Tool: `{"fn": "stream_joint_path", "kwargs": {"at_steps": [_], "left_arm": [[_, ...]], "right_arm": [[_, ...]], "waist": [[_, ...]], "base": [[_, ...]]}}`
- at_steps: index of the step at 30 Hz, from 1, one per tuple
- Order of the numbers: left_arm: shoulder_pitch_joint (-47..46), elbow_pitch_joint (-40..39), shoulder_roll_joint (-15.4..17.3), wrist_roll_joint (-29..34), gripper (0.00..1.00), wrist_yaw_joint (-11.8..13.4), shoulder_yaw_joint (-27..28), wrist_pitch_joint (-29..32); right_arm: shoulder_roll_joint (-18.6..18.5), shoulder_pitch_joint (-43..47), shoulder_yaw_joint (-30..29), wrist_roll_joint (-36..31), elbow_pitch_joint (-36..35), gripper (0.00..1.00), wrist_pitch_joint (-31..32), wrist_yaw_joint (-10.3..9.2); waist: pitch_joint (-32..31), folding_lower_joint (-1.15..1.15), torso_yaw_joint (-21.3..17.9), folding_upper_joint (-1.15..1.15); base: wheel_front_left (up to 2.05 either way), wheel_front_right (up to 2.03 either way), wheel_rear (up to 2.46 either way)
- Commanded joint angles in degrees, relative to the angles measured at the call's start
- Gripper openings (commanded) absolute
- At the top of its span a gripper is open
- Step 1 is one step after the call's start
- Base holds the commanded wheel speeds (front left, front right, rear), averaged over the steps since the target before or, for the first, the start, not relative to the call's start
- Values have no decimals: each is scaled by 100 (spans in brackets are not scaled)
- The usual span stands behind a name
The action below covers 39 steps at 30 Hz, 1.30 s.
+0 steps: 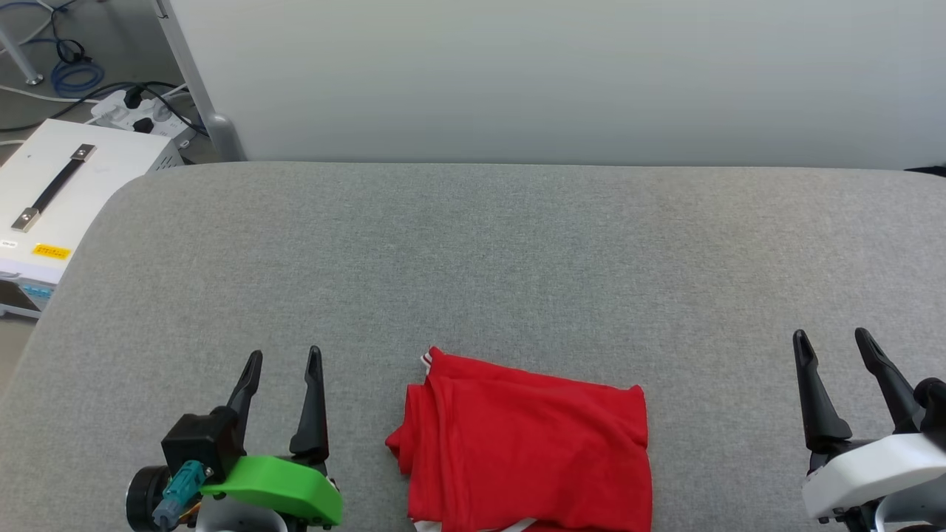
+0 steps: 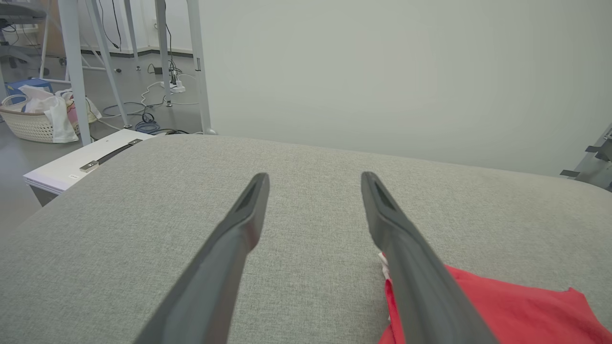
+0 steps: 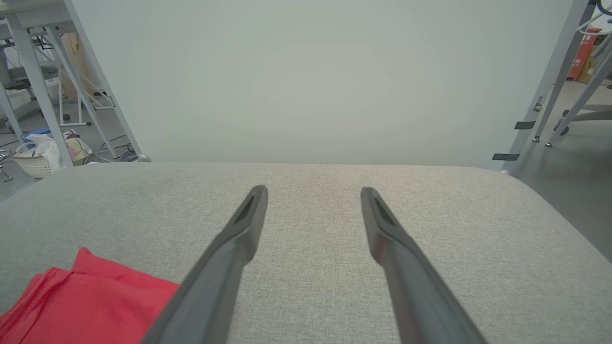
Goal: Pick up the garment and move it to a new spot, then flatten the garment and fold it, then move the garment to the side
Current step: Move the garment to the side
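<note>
Jaws on both arms stand spread and empty. The left pair, dark fingers pointing to 12 o'clock, sits at 7 o'clock in the head view. The right pair, fingers likewise up, sits at 4 o'clock. Neither touches any cloth.

A grey fabric tabletop takes up most of the scene, with a pale wall panel behind it at 12 o'clock. The garment lies at 6 o'clock on the near edge, between the two arms and closer to the left one. It is a compact red rectangle with layered edges showing at its 9 o'clock side and a sliver of white trim at the bottom. A white box with a black strap handle stands off the tabletop at 10 o'clock.

To my eye the folding looks done, and what remains is moving the garment to the side. That calls for one pair of jaws to drop to an edge of the bundle and pinch through every layer so the fold holds. It can then carry the bundle toward the bare cloth at 9 or 3 o'clock.
</note>
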Motion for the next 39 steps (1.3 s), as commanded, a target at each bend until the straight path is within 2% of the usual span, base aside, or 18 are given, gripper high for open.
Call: {"fn": "stream_joint_path", "kwargs": {"at_steps": [1,6,14,21,28,36,37,38,39], "left_arm": [[42,15,50,45,100,11,-8,-10],[-20,-3,64,65,100,27,-20,-4],[-204,-55,-4,96,100,9,-32,-11],[-443,-13,-214,170,100,-91,-45,-27],[-633,80,-389,284,100,-235,19,-34],[-740,153,-664,454,100,-436,197,-35],[-746,170,-697,478,100,-468,225,-35],[-747,183,-720,498,100,-491,251,-35],[-745,200,-747,523,100,-516,283,-35]], "right_arm": [[20,73,-20,-32,-40,100,33,1],[73,103,-155,207,87,100,249,1],[84,74,-733,1507,997,100,1416,1],[85,-38,-297,2498,1349,100,2515,1],[182,-259,220,3527,1674,100,3179,1],[167,-402,455,3791,2082,100,3647,1],[161,-414,483,3789,2141,55,3722,1],[159,-430,501,3795,2163,34,3762,1],[166,-445,501,3850,2196,0,3807,1]], "waist": [[10,0,3,0],[56,0,13,0],[295,0,190,0],[672,0,504,0],[982,0,802,0],[1229,0,1028,0],[1244,0,1041,0],[1254,0,1047,0],[1259,0,1050,0]], "base": [[0,0,0],[0,0,0],[0,0,0],[0,0,0],[0,0,0],[0,0,0],[0,0,0],[0,0,0],[0,0,0]]}}
